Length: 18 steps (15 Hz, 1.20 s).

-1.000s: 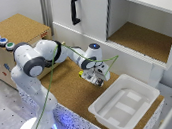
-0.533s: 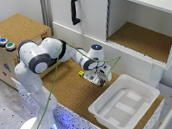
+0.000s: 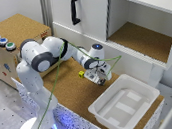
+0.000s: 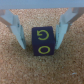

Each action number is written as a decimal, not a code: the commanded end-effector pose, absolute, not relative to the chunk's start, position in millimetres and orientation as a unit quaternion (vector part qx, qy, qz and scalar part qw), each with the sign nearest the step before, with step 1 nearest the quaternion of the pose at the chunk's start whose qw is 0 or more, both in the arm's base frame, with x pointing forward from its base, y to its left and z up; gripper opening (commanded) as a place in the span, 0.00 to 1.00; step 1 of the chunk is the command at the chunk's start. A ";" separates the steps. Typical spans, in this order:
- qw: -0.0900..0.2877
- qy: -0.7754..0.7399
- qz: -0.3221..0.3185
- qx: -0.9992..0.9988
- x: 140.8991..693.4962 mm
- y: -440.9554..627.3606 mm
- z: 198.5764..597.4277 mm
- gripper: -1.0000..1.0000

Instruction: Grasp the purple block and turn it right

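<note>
As we look through the wrist view, we see the purple block sitting on a cork surface, squarely between the two pale fingers of the gripper. The two faces turned toward this camera are dark, nearly navy, and carry one yellow mark each, a circular arrow above a plain ring. The jaws stand spread, one finger on each side of the block; the finger on one side seems to touch or nearly touch the block's edge, while a thin strip of cork shows between the block and the other finger. We cannot tell whether either finger presses on it.

In the exterior view, we see the white arm reaching from its base across the cork-topped table, with the gripper lowered to the surface. The block itself is hidden under the hand here. A tiny yellow block lies on the cork just beside the gripper, toward the exterior view's left. A white bin sits near the gripper, toward the exterior view's right and closer to the camera. Behind the arm stands a white cabinet with a black handle and an open compartment lined with cork. A cork-topped box with coloured buttons stands at the exterior view's left.
</note>
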<state>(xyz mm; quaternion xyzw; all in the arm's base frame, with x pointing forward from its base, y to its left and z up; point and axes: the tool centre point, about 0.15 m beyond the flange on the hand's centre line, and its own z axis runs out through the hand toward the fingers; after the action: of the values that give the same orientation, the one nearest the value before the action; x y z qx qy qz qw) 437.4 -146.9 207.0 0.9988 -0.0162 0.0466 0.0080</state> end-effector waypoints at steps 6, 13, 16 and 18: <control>-0.032 -0.035 0.073 0.996 436.0 -122.0 255.7 0.00; -0.046 -0.185 0.034 0.981 404.1 -95.5 290.9 0.00; -0.038 -0.251 0.011 0.967 399.8 -101.8 287.5 0.00; -0.001 -0.273 -0.010 0.962 401.7 -112.1 273.3 0.00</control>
<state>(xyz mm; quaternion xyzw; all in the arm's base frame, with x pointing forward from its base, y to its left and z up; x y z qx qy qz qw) 407.9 -100.7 280.0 0.9762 -0.2097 0.0303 -0.0457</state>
